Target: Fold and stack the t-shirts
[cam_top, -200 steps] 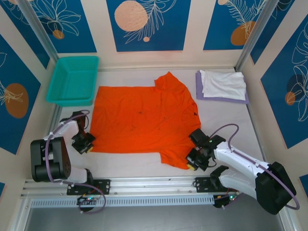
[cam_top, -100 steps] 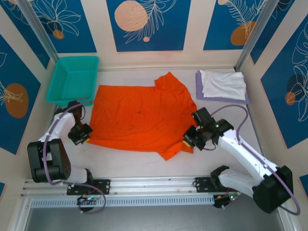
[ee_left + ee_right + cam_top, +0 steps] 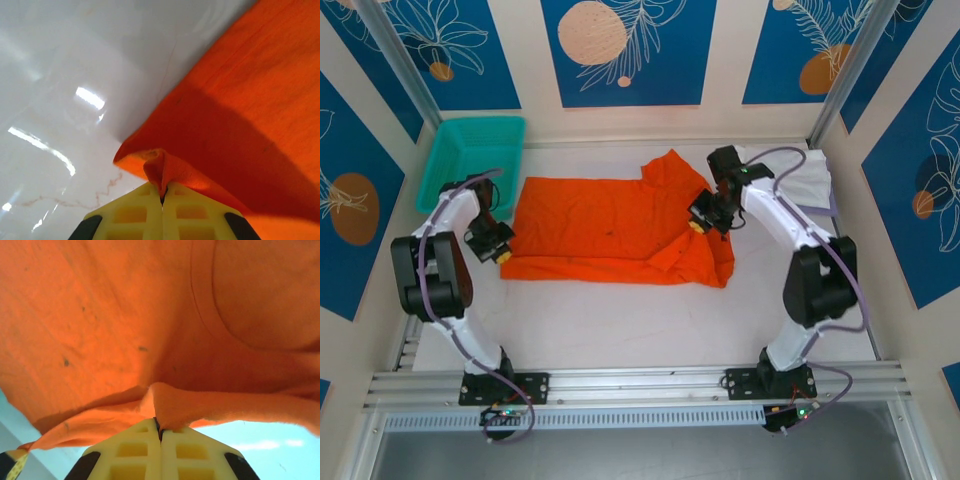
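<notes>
The orange t-shirt (image 3: 610,232) lies across the middle of the table, a strip along its near edge folded back. My left gripper (image 3: 503,252) is shut on the shirt's left corner; the left wrist view shows a pinch of orange cloth (image 3: 160,170) between the yellow fingers (image 3: 135,212). My right gripper (image 3: 698,224) is shut on the right part of the shirt, with a fold of cloth (image 3: 165,400) caught in its yellow fingers (image 3: 190,452). A folded white t-shirt (image 3: 788,176) rests on a folded lavender one (image 3: 735,185) at the back right.
A teal mesh basket (image 3: 472,165) stands at the back left, close to my left arm. Metal posts and patterned walls close the table on three sides. The bare table (image 3: 620,320) stretches in front of the shirt.
Both grippers have carried the shirt's near edge away from the front of the table toward the back, folding a strip of the shirt over itself. The right arm swung far back, beside the folded stack.
</notes>
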### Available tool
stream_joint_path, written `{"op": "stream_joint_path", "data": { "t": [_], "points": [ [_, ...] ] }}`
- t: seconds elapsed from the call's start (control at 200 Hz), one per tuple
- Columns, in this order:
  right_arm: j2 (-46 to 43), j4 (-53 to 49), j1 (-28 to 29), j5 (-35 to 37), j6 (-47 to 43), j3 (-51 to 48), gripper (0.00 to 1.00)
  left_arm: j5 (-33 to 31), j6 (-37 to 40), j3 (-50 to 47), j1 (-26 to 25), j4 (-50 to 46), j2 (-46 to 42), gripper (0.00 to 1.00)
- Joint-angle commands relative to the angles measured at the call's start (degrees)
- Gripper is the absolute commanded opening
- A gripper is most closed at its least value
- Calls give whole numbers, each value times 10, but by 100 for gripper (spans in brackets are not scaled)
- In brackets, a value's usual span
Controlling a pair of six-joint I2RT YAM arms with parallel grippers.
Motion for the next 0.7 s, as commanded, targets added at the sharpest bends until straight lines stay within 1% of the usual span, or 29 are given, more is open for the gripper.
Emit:
{"op": "stream_joint_path", "data": {
  "t": [0.0, 0.025, 0.055, 0.095, 0.15, 0.215, 0.265, 0.305, 0.35, 0.425, 0.57, 0.625, 0.695],
  "points": [
    [66, -42, -12, 15, -42, 55, 6, 1, 1, 50, -3, -34, 47, 0],
    [84, -45, -16, 14, -45, 70, 12, -2, -2, 60, -3, -38, 57, 0],
    [105, -55, -20, 14, -50, 93, 20, -5, -5, 70, -3, -42, 65, 3],
    [129, -69, -25, 11, -54, 124, 26, -5, -9, 81, -3, -45, 71, 7],
    [154, -86, -32, 0, -59, 164, 35, -2, -15, 88, -3, -42, 66, 22],
    [163, -106, -41, 2, -67, 202, 44, 3, -21, 91, -5, -37, 49, 32],
    [156, -117, -45, 17, -76, 218, 49, -4, -21, 93, -9, -37, 32, 42],
    [142, -122, -47, 33, -83, 218, 51, -11, -20, 92, -14, -36, 14, 45],
    [118, -116, -50, 36, -90, 201, 52, -21, -16, 86, -23, -32, -10, 45],
    [48, -72, -47, 4, -101, 127, 49, -29, -2, 66, -47, -23, -51, 46],
    [-90, 33, -16, -108, -94, -78, 38, -4, 24, 4, -113, -8, -94, 44],
    [-116, 50, 1, -127, -84, -136, 33, 7, 27, -27, -139, 9, -102, 43],
    [-124, 62, 24, -130, -75, -181, 29, 37, 23, -70, -154, 45, -103, 43]
  ]
}}
